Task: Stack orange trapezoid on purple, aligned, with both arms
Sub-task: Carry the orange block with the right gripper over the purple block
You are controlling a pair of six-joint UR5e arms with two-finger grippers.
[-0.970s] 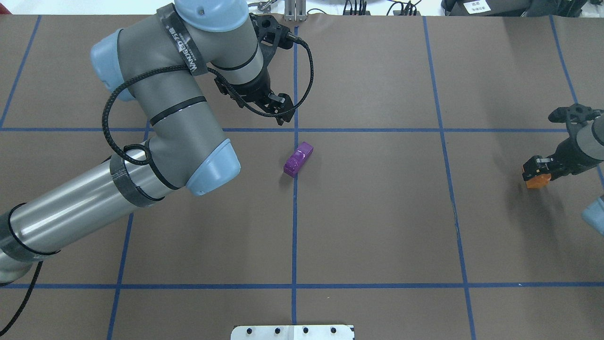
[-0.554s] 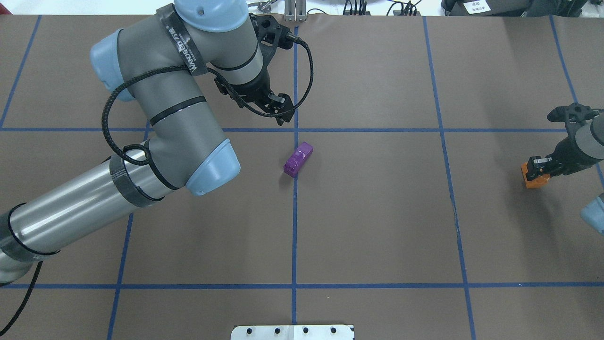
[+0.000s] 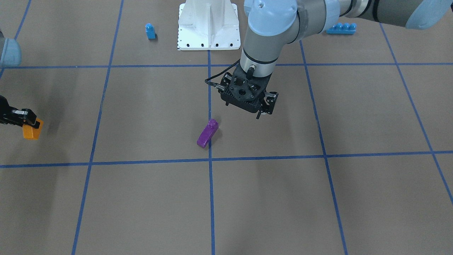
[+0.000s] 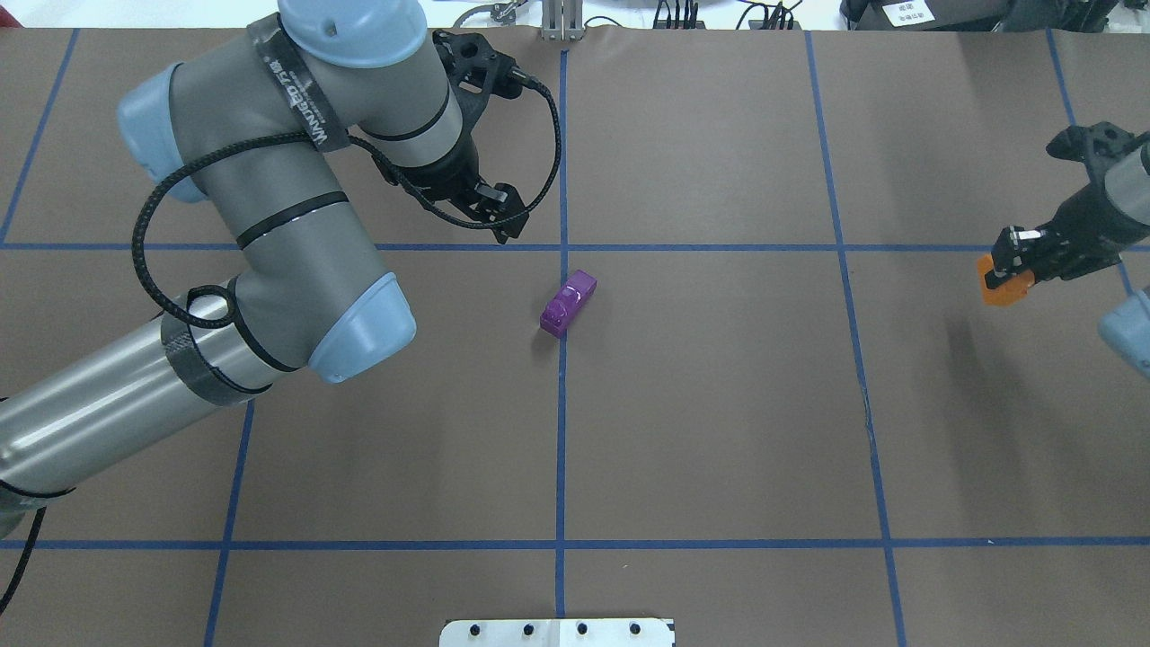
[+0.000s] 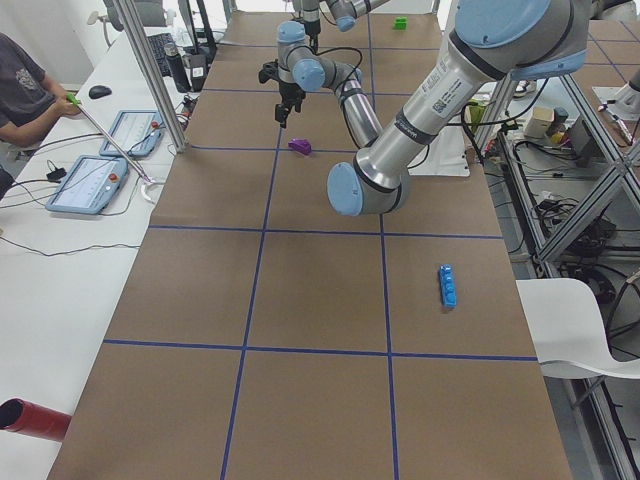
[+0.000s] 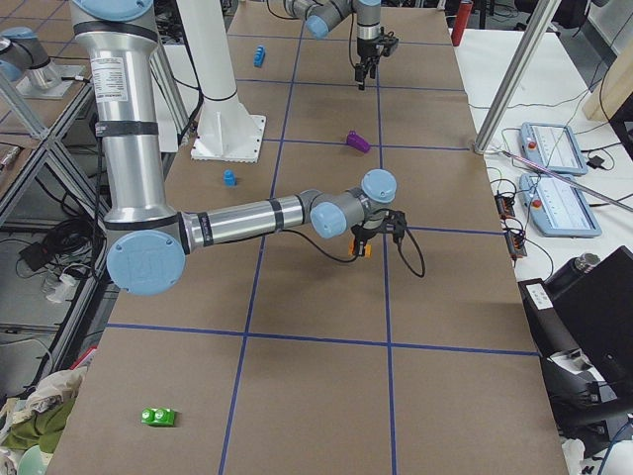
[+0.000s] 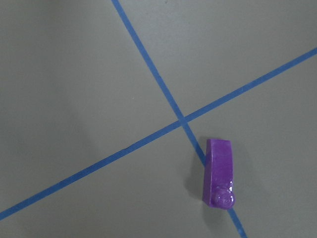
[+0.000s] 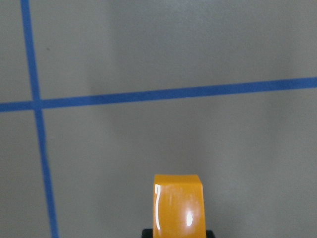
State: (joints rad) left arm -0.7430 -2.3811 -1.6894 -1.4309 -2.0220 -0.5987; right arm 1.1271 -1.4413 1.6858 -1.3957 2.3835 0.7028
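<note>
The orange trapezoid [image 4: 999,288] is held clamped in the right gripper [image 4: 1008,266] at the robot's far right, apparently lifted just clear of the table [image 4: 719,404]. The purple [image 4: 568,304] is seen lying stud-up on the central blue tape line [image 4: 561,431], slanted to the grid and well apart from the orange. The left gripper [image 4: 499,214] is poised near the purple, jaws parted and empty. The carry is judged to be in hand. Next, the orange must be brought across, turned to match that slant, and pressed onto the stud.
</note>
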